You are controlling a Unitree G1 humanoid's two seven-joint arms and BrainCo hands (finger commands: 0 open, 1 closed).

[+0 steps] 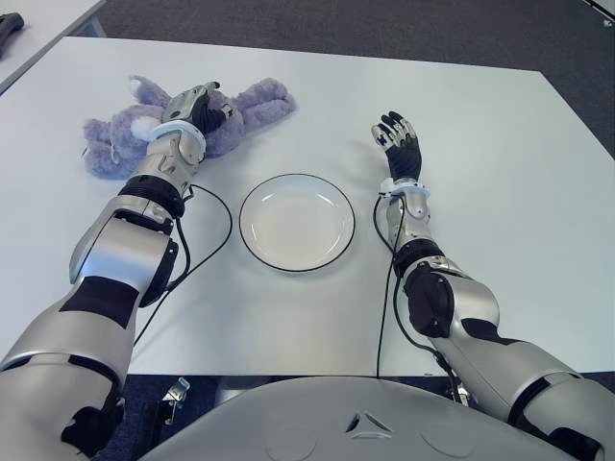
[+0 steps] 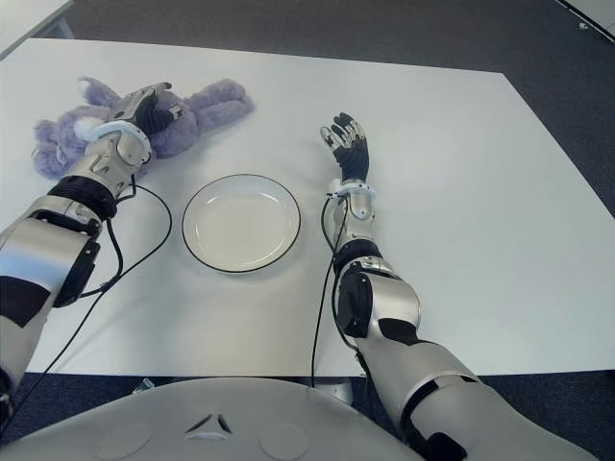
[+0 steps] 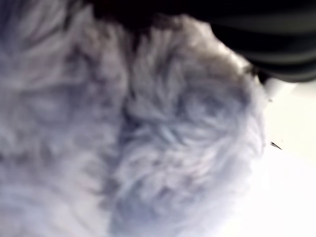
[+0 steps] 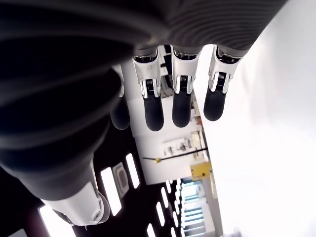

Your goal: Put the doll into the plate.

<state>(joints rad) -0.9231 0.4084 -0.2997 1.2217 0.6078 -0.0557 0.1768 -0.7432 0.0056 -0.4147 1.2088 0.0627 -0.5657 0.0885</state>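
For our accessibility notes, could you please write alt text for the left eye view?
The robot's left hand sits on a purple plush doll at the white table's far left; an empty plate lies mid-table, right hand open beside it.

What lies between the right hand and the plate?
Nothing: in both eye views the white table is bare between the plate and the idle right hand. The left hand is on the doll.
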